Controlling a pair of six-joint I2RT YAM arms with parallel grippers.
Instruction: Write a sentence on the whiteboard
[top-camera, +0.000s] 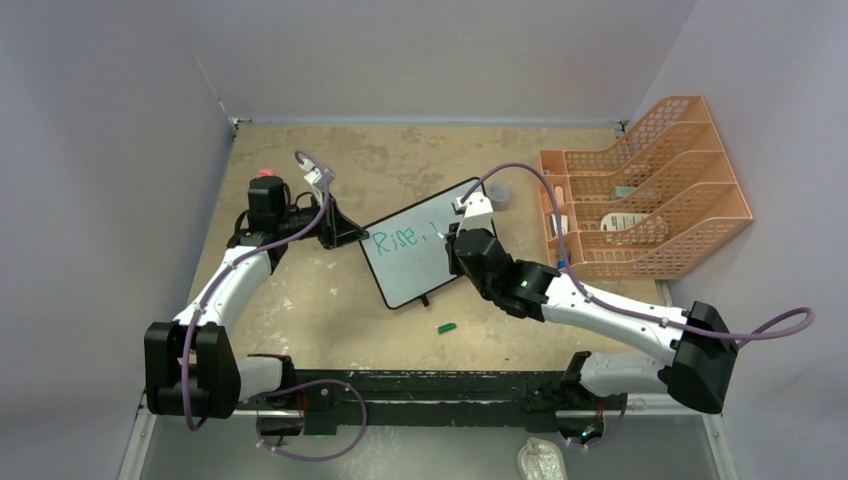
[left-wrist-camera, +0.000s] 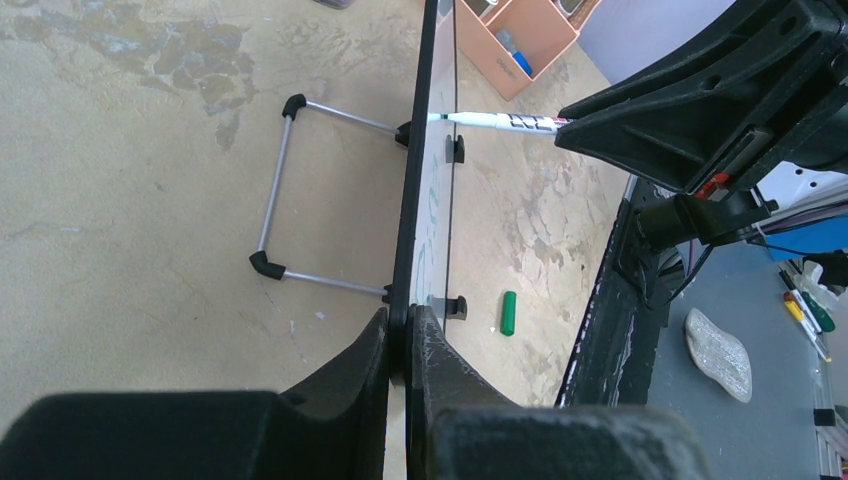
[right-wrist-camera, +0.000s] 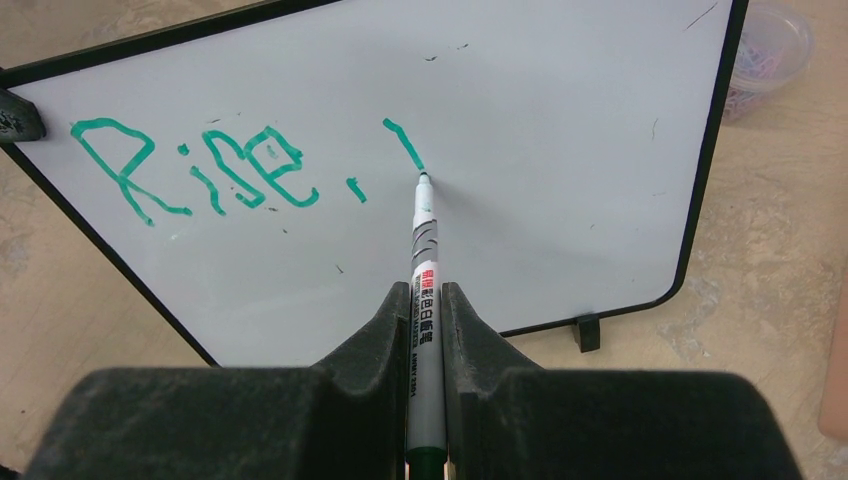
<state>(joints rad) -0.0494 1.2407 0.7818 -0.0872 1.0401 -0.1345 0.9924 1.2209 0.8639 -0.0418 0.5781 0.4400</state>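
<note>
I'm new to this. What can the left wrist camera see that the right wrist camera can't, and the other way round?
Only the left wrist view: the whiteboard seen edge-on, the wire stand behind it, and a loose green cap.

Only the right wrist view: the board's face, where the sentence can be read. It says "Rise," plus one further stroke. A small clear tub sits beyond the board's corner.

Both: the whiteboard, and the marker held in the right jaws with its tip on the board.
</note>
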